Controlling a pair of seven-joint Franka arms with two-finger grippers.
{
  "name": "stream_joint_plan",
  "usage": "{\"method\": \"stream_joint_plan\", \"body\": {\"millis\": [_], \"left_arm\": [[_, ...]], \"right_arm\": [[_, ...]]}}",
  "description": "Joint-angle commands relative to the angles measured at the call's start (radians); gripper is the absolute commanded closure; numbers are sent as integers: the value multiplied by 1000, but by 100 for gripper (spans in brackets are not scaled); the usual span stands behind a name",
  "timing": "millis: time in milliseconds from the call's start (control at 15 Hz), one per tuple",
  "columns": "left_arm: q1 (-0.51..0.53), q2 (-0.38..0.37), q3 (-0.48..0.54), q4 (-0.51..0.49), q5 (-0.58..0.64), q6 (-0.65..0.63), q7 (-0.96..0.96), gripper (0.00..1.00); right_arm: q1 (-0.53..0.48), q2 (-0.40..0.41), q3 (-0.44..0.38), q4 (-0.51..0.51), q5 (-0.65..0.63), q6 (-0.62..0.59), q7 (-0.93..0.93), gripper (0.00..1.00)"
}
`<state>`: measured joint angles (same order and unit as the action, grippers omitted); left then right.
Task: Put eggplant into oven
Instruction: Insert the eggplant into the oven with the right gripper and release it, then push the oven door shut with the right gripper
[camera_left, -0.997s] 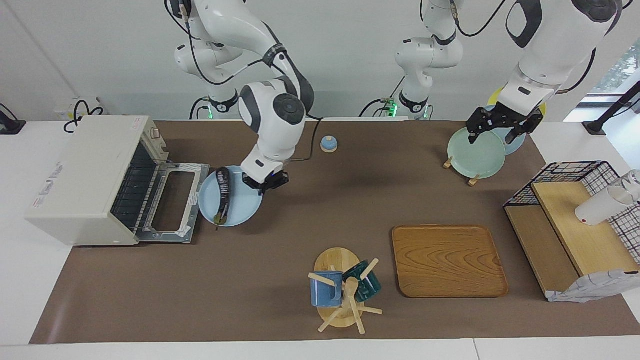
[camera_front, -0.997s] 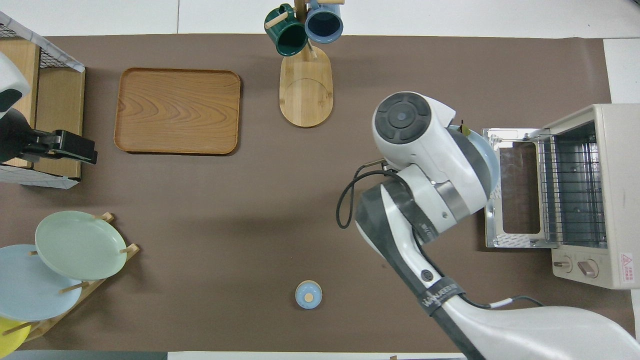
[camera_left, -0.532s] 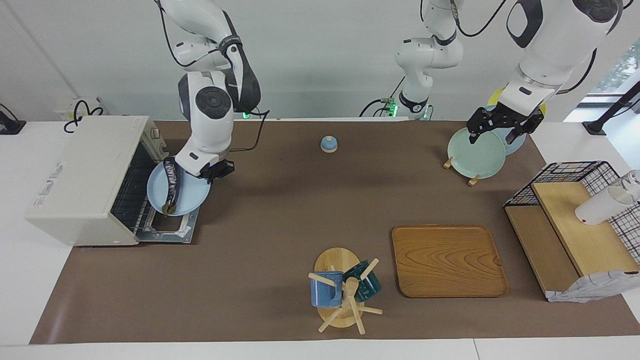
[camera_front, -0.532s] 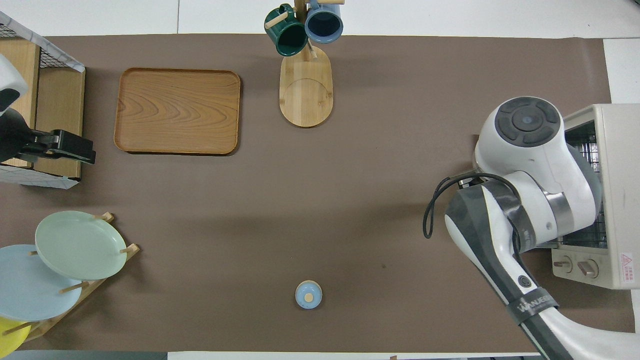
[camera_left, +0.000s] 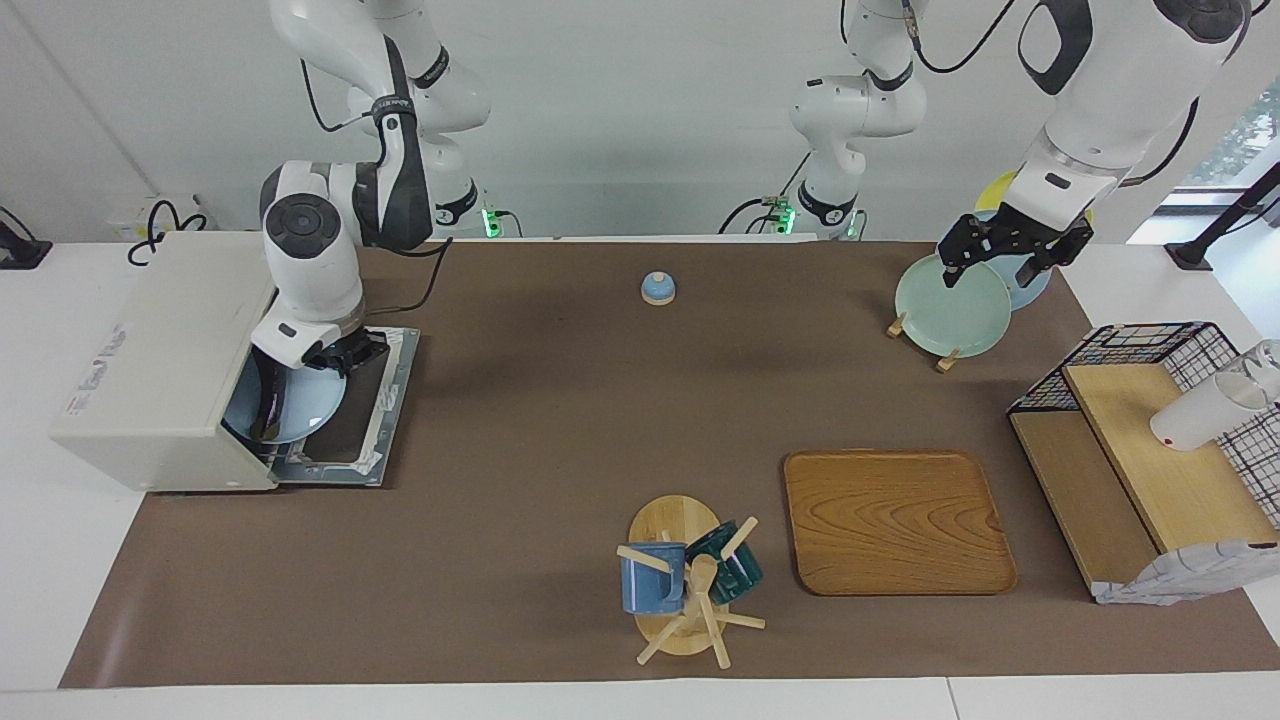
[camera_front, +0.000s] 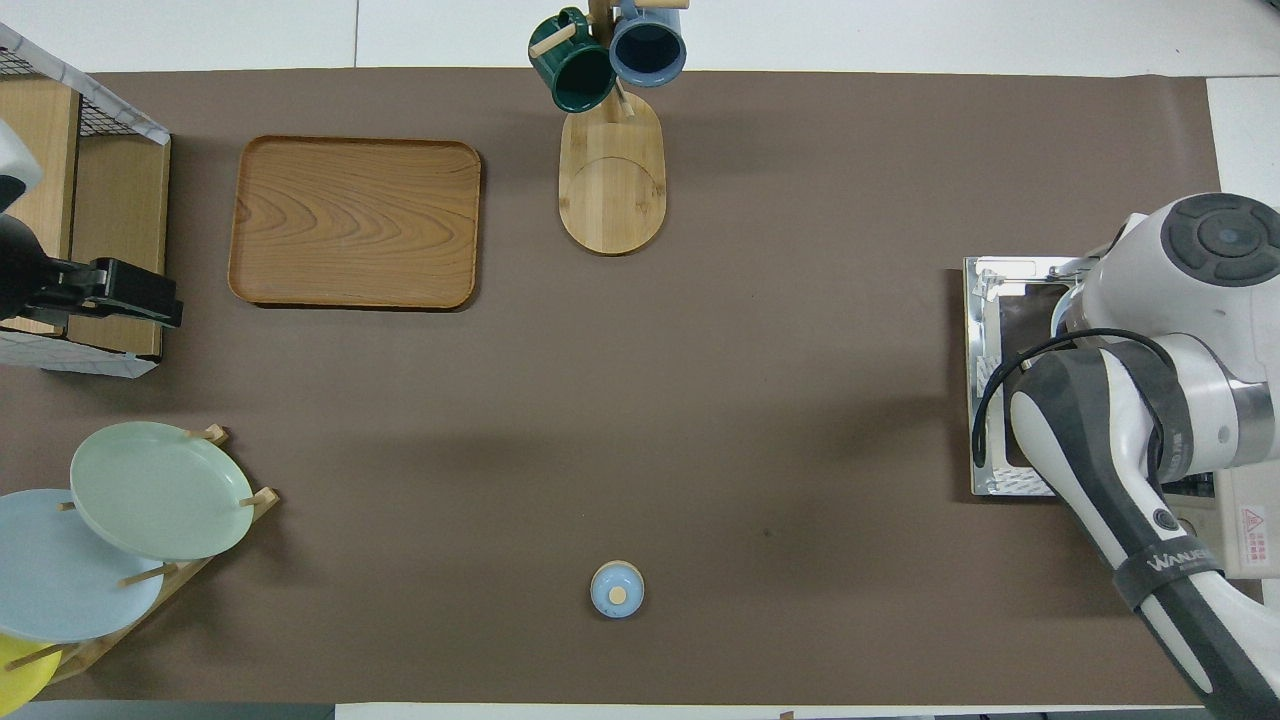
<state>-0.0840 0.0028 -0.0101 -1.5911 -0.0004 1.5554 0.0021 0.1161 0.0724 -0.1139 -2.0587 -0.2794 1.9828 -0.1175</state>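
Note:
The off-white oven stands at the right arm's end of the table, its door folded down open. My right gripper is shut on the rim of a light blue plate and holds it in the oven's mouth, over the door. The dark eggplant lies on the plate at the edge inside the opening, partly hidden by the oven's wall. In the overhead view the right arm covers the plate, the eggplant and most of the oven. My left gripper waits open over the other end of the table.
A rack with a green plate and more plates stands near the left arm. A small blue lid, a mug tree, a wooden tray and a wire-basket shelf also stand on the brown mat.
My right gripper has carried the plate with the eggplant from the mat beside the oven door, over the door and into the oven's mouth. The left arm has barely moved.

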Motion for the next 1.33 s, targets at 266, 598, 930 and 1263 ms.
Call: {"method": "stream_joint_plan", "body": {"millis": [266, 598, 930, 1263], "left_arm": [[13, -4, -1, 8, -6, -21, -2, 0], [13, -4, -1, 8, -6, -23, -4, 0], [13, -4, -1, 8, -6, -21, -4, 0], [13, -4, -1, 8, -6, -23, -4, 0]], "right_arm": [[-70, -45, 16, -83, -15, 39, -8, 94], [-88, -49, 17, -103, -4, 71, -5, 66], [-24, -68, 34, 7, 84, -77, 4, 62], [100, -48, 34, -35, 129, 60, 185, 100]]}}
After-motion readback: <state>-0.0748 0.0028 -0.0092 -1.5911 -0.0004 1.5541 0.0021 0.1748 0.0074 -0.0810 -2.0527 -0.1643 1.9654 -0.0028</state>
